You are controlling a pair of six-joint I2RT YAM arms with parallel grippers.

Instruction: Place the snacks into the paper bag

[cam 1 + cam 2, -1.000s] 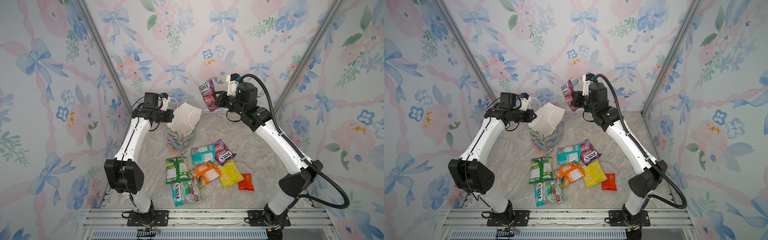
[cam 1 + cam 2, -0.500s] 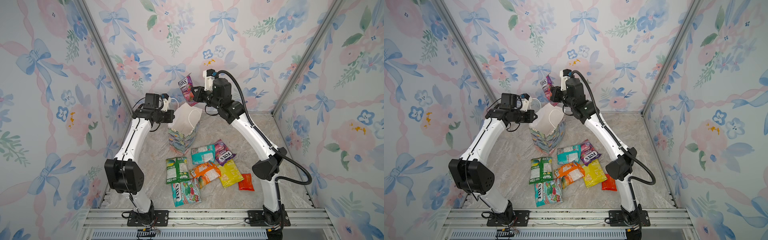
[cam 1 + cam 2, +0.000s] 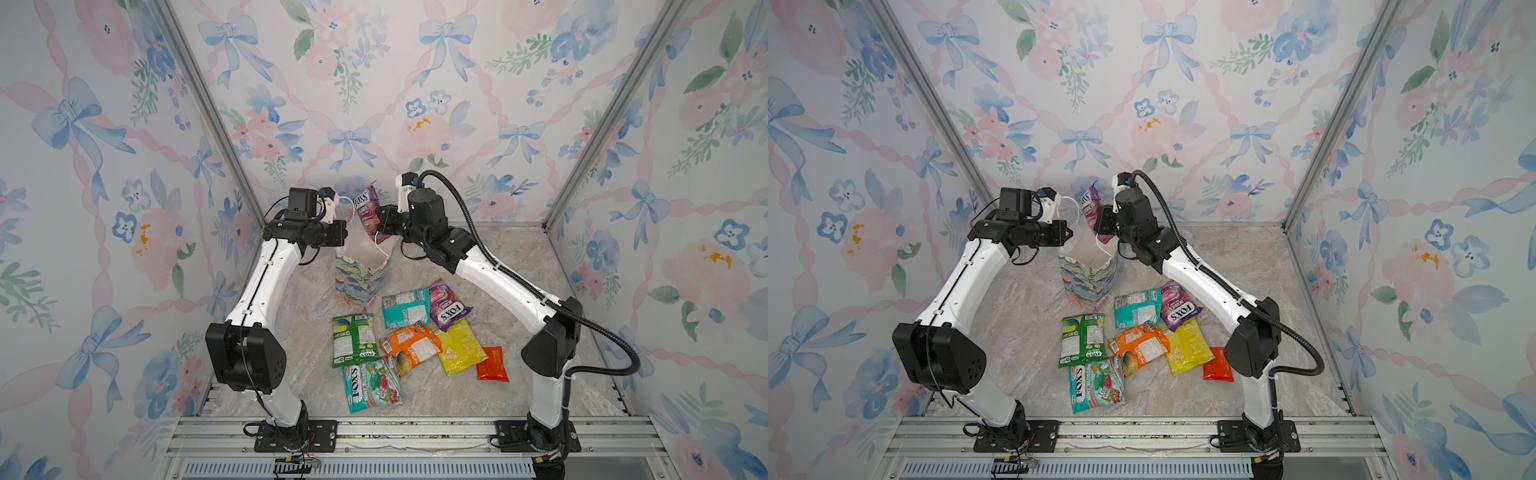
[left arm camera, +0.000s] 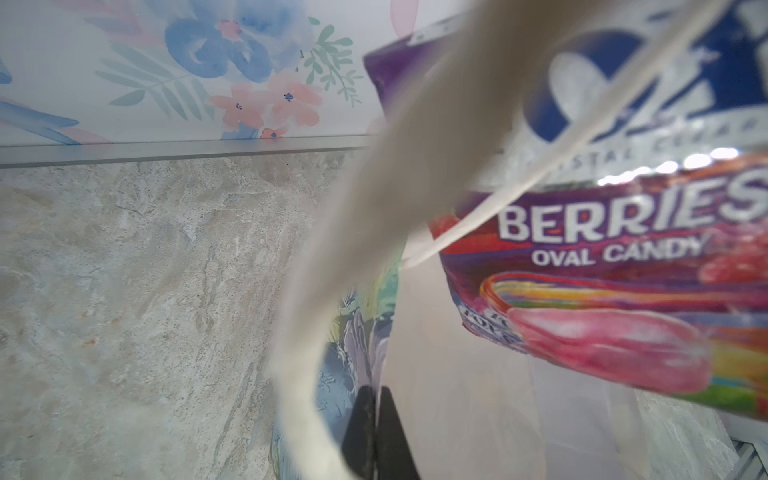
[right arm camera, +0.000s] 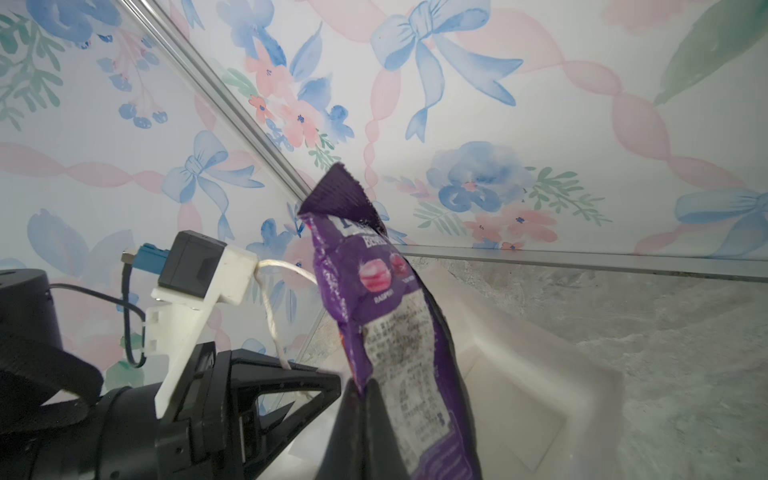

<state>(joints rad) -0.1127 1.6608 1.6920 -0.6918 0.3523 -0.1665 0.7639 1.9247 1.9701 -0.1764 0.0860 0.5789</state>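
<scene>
My left pincer (image 3: 341, 234) stays clamped on the left rim of the paper bag (image 3: 361, 277). The bag stands upright on the counter (image 3: 305, 320), where it stood a second ago. Over its open mouth hangs the purple berries pouch (image 3: 368, 211). It has come down from higher up by the back wall half a second ago, and its lower end now sits at the rim. My right pincer (image 3: 381, 222) grips that pouch by its right edge. In front of the bag, seven snacks (image 3: 411, 343) lie unmoved.
</scene>
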